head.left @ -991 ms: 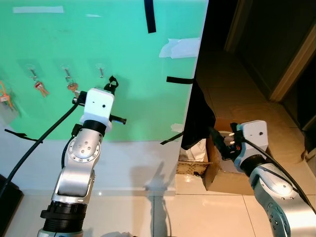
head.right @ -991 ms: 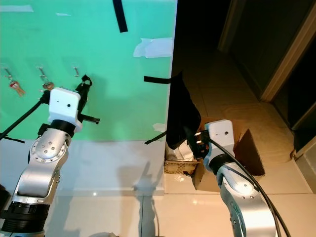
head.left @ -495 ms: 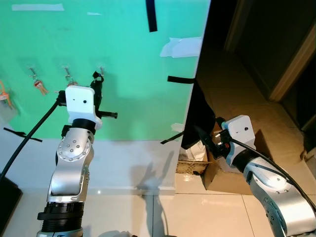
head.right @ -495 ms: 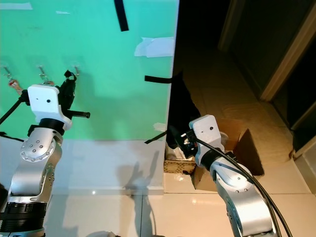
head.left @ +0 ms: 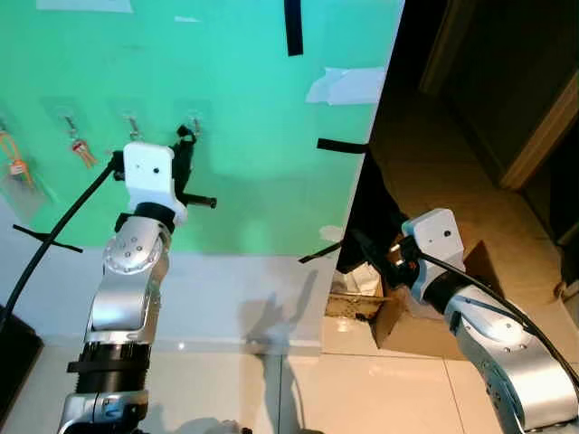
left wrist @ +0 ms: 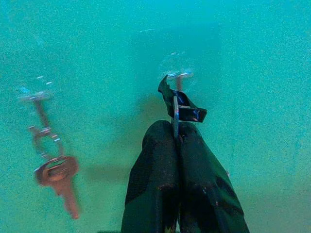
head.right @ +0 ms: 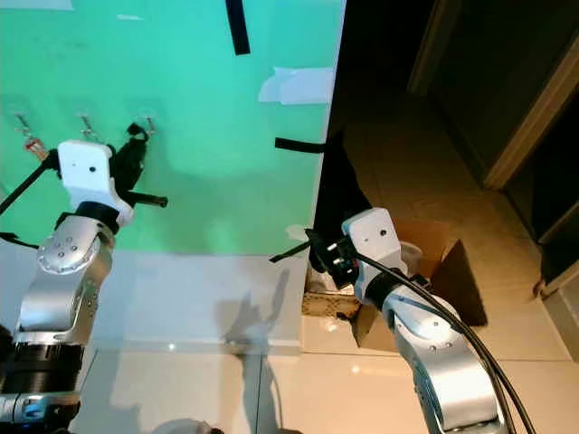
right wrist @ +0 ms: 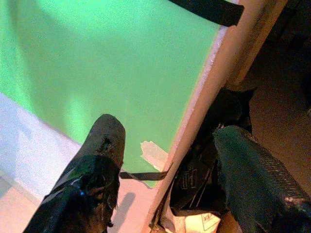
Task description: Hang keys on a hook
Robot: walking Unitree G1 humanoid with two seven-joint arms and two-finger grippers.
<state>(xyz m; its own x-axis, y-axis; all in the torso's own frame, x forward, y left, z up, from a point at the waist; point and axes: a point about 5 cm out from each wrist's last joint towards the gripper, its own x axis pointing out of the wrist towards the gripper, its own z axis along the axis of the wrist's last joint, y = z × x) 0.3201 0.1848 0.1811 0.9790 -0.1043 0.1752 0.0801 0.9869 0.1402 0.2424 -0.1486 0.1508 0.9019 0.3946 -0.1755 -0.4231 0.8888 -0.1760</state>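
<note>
My left gripper (head.left: pixel 185 145) is raised against the green wall (head.left: pixel 253 136), shut on a key with a black tag (left wrist: pixel 182 105). The key blade (left wrist: pixel 175 119) stands between the closed fingers (left wrist: pixel 160 165). The tag's top touches or overlaps a clear hook (left wrist: pixel 178 76), the rightmost of three (head.left: pixel 193 121). On the hook beside it (left wrist: pixel 38 99) hangs a copper key (left wrist: pixel 59 175). A red-tagged key (head.left: pixel 81 150) hangs on the hook further left. My right gripper (right wrist: pixel 165 141) is held low by the wall's right edge, open and holding nothing.
An orange-tagged key (head.left: pixel 11 165) hangs at the far left. A black bag (head.left: pixel 375 217) and an open cardboard box (head.left: pixel 425 316) sit at the wall's right end. Black tape strips (head.left: pixel 293 27) cross the wall. A dark doorway (head.left: pixel 507 99) lies to the right.
My left gripper has swung left with the key, from right of the rightmost hook to right at it. My right arm has drifted a little left. The camera has shifted slightly.
</note>
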